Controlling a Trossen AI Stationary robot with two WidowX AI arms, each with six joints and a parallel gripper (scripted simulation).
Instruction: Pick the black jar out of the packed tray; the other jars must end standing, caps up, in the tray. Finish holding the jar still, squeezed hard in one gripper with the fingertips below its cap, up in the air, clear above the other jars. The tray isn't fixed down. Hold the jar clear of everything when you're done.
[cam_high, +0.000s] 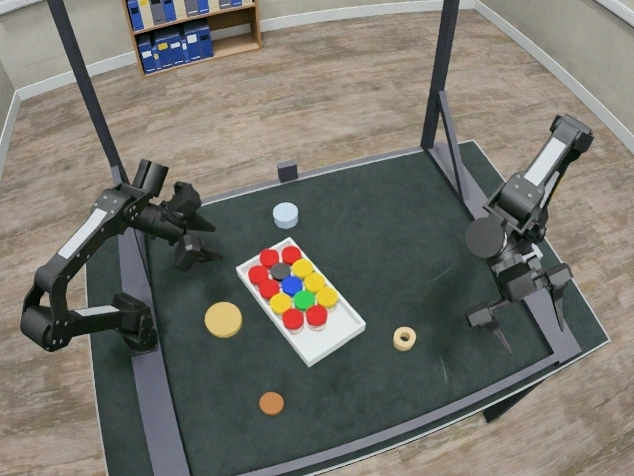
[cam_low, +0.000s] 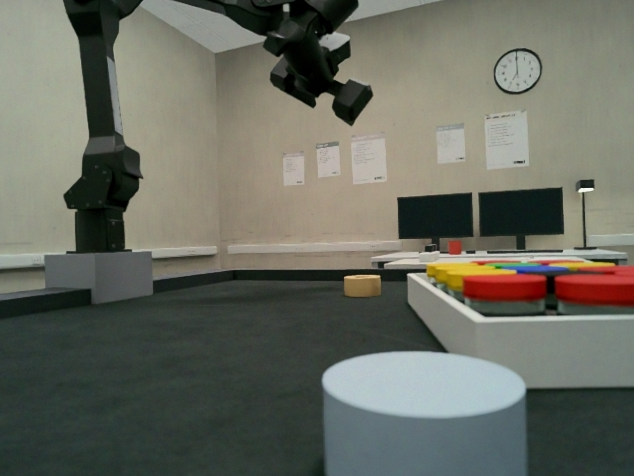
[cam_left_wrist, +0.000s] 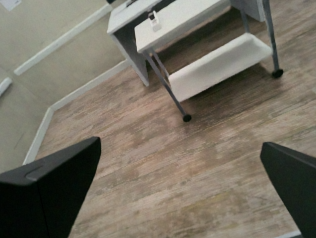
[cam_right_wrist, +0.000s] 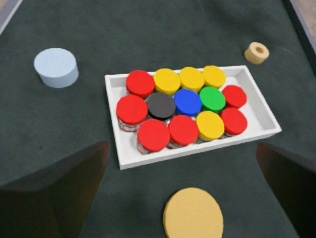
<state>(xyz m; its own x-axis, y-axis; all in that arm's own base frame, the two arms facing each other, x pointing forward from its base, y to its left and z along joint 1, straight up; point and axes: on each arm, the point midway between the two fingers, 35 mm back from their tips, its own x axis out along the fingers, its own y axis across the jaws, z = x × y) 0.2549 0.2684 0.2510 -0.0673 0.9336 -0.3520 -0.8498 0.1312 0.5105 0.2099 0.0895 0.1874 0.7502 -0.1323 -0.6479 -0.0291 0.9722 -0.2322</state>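
Note:
The black-capped jar (cam_high: 279, 271) stands in the white tray (cam_high: 302, 299), packed among red, yellow, blue and green capped jars near the tray's far end. In the right wrist view the black jar (cam_right_wrist: 161, 105) sits between red jars and the blue jar (cam_right_wrist: 188, 101). My right gripper (cam_high: 209, 239) is open and empty, in the air left of the tray, and it shows in its wrist view (cam_right_wrist: 182, 147). My left gripper (cam_high: 532, 335) is open and empty over the table's right edge, far from the tray. Its wrist view (cam_left_wrist: 172, 200) shows floor, a wall and white furniture.
A pale blue cylinder (cam_high: 285, 215) stands behind the tray. A tan disc (cam_high: 223, 319) lies to the tray's left, a tan ring (cam_high: 406, 335) to its right, and an orange disc (cam_high: 271, 403) in front. Frame posts rise at the table's back.

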